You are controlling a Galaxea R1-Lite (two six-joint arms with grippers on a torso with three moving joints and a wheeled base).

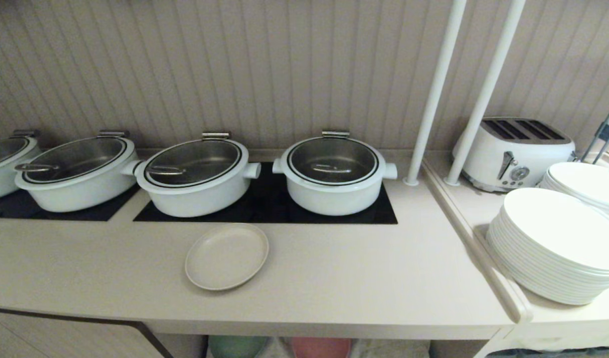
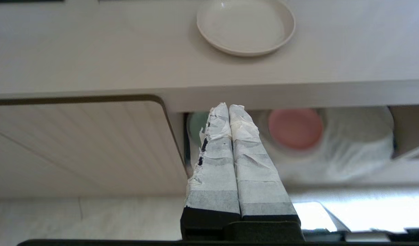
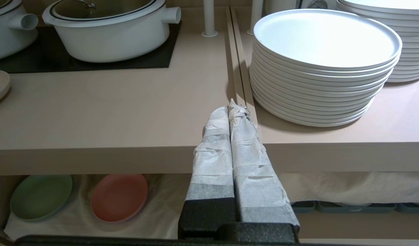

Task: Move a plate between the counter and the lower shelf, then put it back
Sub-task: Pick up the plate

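The plate (image 1: 226,256) is seen flat on the counter (image 1: 334,278), in front of the pots. It is judged light and stiff (perhaps slippery), best pinched at its raised rim. The left gripper (image 2: 228,106) and right gripper (image 3: 231,104) are closed, holding nothing.

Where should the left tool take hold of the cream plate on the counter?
Probably the near rim of the plate, coming from the front edge of the counter. It lies flat and upright, with a shallow raised rim to pinch. Pots stand behind it. The left tool, shut now, must open first.
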